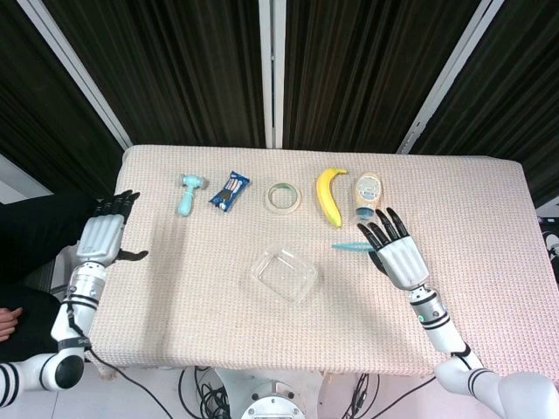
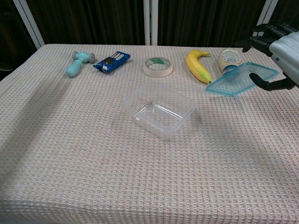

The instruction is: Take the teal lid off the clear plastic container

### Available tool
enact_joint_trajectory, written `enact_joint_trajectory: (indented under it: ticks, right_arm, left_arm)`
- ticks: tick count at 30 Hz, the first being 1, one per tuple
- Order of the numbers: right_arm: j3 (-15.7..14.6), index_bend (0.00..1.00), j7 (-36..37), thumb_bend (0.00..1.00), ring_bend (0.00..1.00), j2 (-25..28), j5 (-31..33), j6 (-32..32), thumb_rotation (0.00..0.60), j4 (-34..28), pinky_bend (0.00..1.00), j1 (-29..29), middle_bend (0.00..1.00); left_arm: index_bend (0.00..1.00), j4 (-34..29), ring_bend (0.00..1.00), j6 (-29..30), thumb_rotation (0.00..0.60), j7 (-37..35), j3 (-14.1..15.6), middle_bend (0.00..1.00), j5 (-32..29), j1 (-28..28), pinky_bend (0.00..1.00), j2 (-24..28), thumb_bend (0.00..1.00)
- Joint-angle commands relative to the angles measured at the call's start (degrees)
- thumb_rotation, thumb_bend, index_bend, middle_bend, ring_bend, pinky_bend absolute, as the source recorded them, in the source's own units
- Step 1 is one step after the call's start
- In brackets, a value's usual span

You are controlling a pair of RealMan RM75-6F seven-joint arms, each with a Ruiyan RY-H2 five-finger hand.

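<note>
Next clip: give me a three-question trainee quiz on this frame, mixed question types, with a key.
1. True or false: the teal lid sits on the clear plastic container.
2. Which robot hand holds the lid?
3. The item lying between the masking tape roll and the mayonnaise bottle is: A) banana B) snack bar C) toy hammer

Key
1. False; it is held off to one side.
2. The right robot hand; the left robot hand is empty.
3. A, the banana.

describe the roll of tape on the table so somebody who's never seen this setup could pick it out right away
Look along the far edge of the table, where a row of small items lies. The roll of tape sits near the middle of that row, between the blue snack packet and the banana. It is the only ring-shaped item, pale cream and lying flat.
</note>
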Motion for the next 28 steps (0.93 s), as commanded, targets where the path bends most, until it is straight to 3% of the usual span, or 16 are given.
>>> enact_joint_trajectory:
  ticks: [1,4,7,12,17,22,28]
  right_arm:
    - [-4.70,0.00,-8.04,0.24,0.00,17.77,4.81,-8.03,0.600,-30.94,0.00,-6.08,0.06]
    - [-7.02,0.00,-3.51,0.23,0.00,26.11,6.40,-12.03,0.600,-42.03,0.00,-6.87,0.05]
    - [-8.00,0.00,2.89,0.23,0.00,31.64,5.92,-12.29,0.600,-46.89,0.00,-7.75,0.08]
    - [-6.02,0.00,10.26,0.23,0.00,34.75,5.23,-3.64,0.600,-47.51,0.00,-12.30,0.18]
    - [-3.96,0.00,7.55,0.23,0.00,35.74,6.61,3.06,0.600,-46.30,0.00,-16.57,0.18]
    - [-4.94,0.00,6.30,0.23,0.00,37.85,6.89,4.76,0.600,-47.71,0.00,-20.08,0.13]
    - [-6.79,0.00,9.63,0.23,0.00,40.76,5.88,4.14,0.600,-49.69,0.00,-22.77,0.08]
  left_arm:
    - [0.00,-0.67,0.00,1.00,0.600,-2.62,1.04,0.00,3.16,2.65,0.00,1.31,0.08]
    - [0.00,-0.88,0.00,1.69,0.600,-4.16,1.45,0.00,5.24,4.55,0.00,1.86,0.08]
    - [0.00,-0.16,0.00,4.06,0.600,-4.89,1.78,0.01,7.94,6.70,0.00,1.88,0.07]
    - [0.04,3.24,0.00,11.20,0.600,-2.57,3.34,0.04,13.40,11.35,0.00,1.58,0.08]
    - [0.06,3.39,0.00,15.39,0.600,-2.78,3.65,0.05,14.75,15.62,0.00,2.45,0.08]
    - [0.06,2.48,0.00,18.53,0.600,-3.20,4.86,0.05,17.97,19.45,0.00,3.39,0.08]
    - [0.06,2.27,0.00,21.98,0.600,-1.73,6.76,0.05,21.92,23.74,0.00,2.48,0.08]
